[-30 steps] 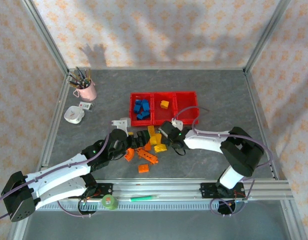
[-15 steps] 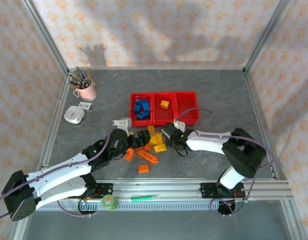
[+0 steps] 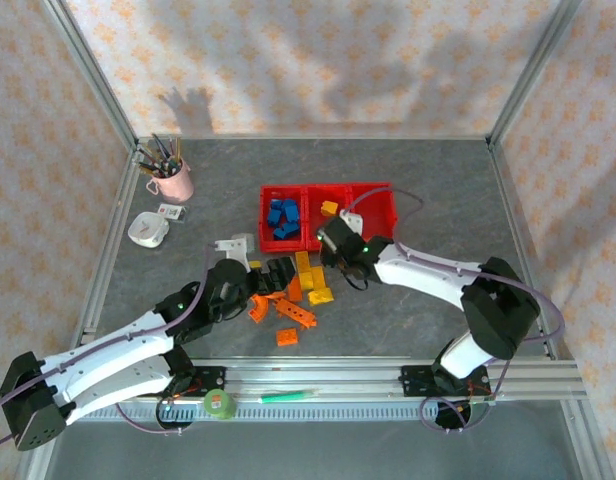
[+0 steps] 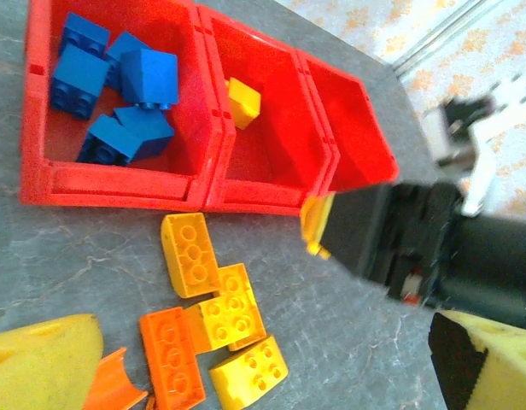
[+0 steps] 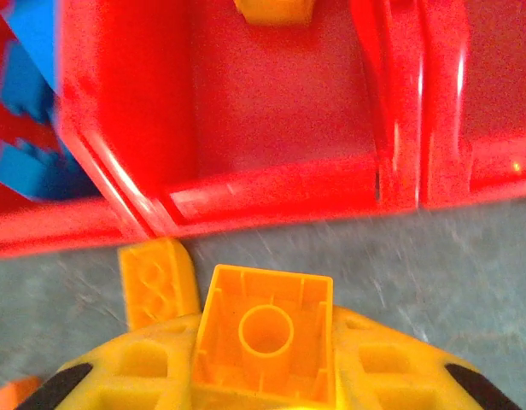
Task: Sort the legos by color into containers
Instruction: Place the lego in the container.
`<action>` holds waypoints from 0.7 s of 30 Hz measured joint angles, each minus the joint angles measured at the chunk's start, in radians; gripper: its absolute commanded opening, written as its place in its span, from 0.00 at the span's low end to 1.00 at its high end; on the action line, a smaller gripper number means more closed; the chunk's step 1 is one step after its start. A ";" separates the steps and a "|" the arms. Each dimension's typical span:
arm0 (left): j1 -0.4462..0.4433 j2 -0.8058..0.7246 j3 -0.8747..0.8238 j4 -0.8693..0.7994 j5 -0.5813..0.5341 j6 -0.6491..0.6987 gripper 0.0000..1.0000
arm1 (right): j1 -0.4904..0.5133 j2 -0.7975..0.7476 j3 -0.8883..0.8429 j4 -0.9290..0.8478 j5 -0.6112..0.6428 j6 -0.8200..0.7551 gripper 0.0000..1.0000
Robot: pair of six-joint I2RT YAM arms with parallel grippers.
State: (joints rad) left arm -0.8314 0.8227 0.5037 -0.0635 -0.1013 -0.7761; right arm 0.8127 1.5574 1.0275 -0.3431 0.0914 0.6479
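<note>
Three joined red containers stand mid-table. The left one holds several blue legos, the middle one a yellow lego. My right gripper hovers just in front of the middle container, shut on a yellow lego with its hollow underside facing the camera. That lego also shows in the left wrist view. Loose yellow legos and orange legos lie on the table. My left gripper is open over this pile.
A pink cup of pens and a small white dish stand at the far left. A green tape roll and a green pen lie on the front rail. The right container has nothing in it.
My right gripper shut on a yellow lego in the pile and carried it up toward the containers. The left gripper rose slightly.
</note>
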 measured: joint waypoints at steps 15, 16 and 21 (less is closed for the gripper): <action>0.000 -0.050 0.006 -0.120 -0.090 0.000 0.99 | -0.135 0.329 0.353 -0.021 -0.017 -0.145 0.34; 0.000 -0.050 0.006 -0.122 -0.091 0.000 0.99 | -0.144 0.352 0.370 -0.021 -0.020 -0.150 0.37; 0.000 -0.050 0.006 -0.128 -0.091 0.000 0.99 | -0.177 0.412 0.415 -0.029 -0.039 -0.173 0.46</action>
State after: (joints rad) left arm -0.8314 0.7723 0.5098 -0.1913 -0.1925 -0.7765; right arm 0.6361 1.9690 1.4422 -0.3717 0.0528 0.4751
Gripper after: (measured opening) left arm 0.992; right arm 0.436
